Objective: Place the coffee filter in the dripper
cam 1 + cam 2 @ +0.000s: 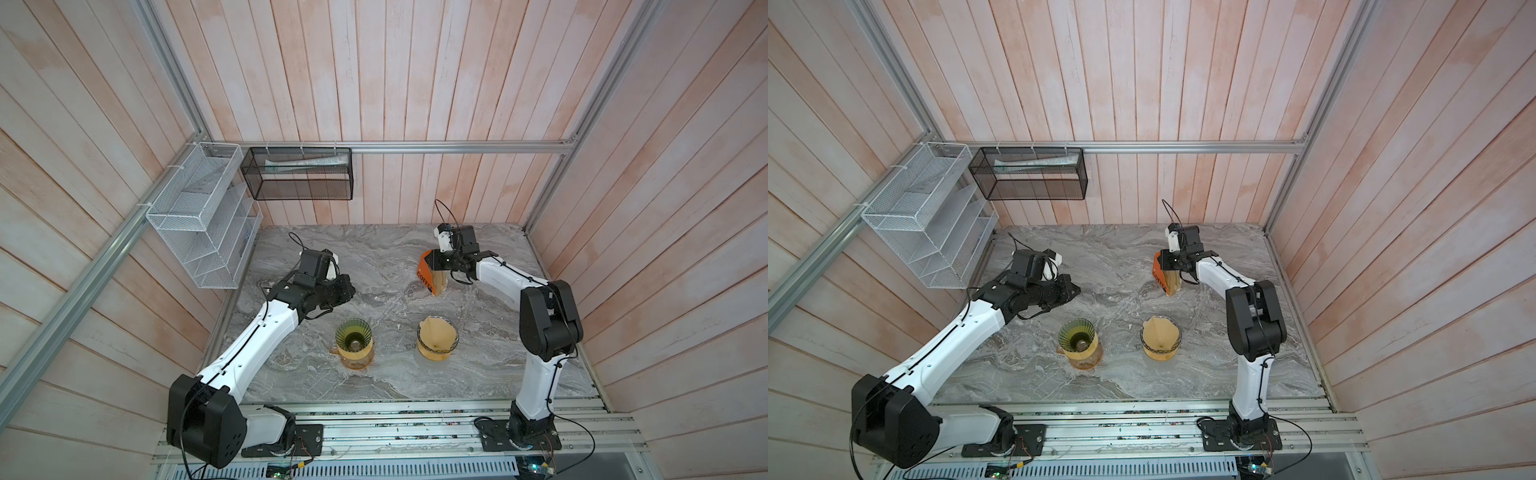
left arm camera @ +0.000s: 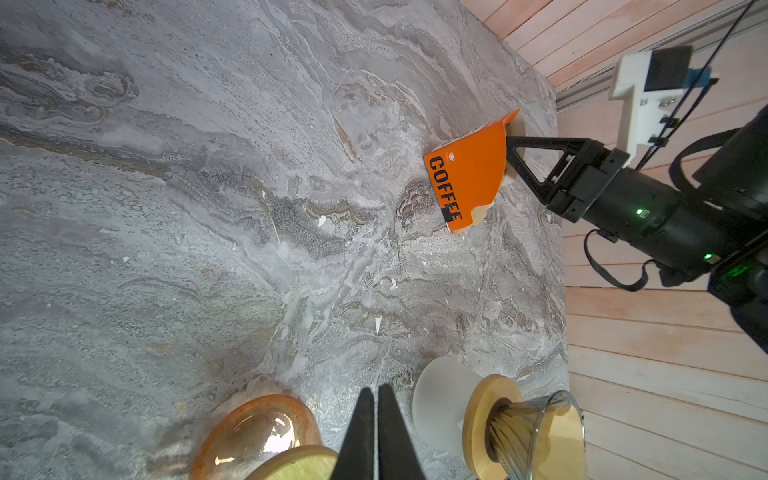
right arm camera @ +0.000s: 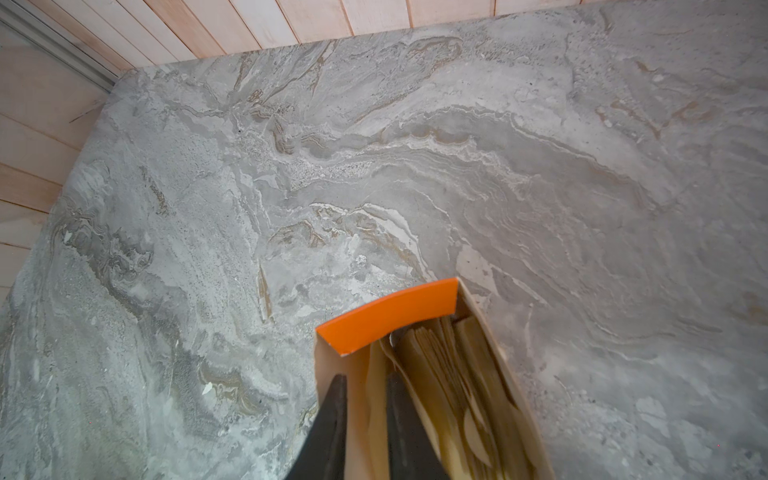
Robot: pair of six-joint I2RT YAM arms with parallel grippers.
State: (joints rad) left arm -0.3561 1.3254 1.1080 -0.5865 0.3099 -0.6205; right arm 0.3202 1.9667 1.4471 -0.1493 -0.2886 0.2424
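An orange COFFEE box stands at the back right with brown coffee filters stacked in it. My right gripper reaches into its top, open a little, with one filter sheet between the fingers. A green dripper sits on an amber carafe, with no paper in it. To its right, a clear dripper holds a brown filter. My left gripper hovers shut and empty behind the green dripper.
A white wire rack and a black mesh basket hang on the back left walls above the marble table. Aluminium frame rails run along the table's front edge.
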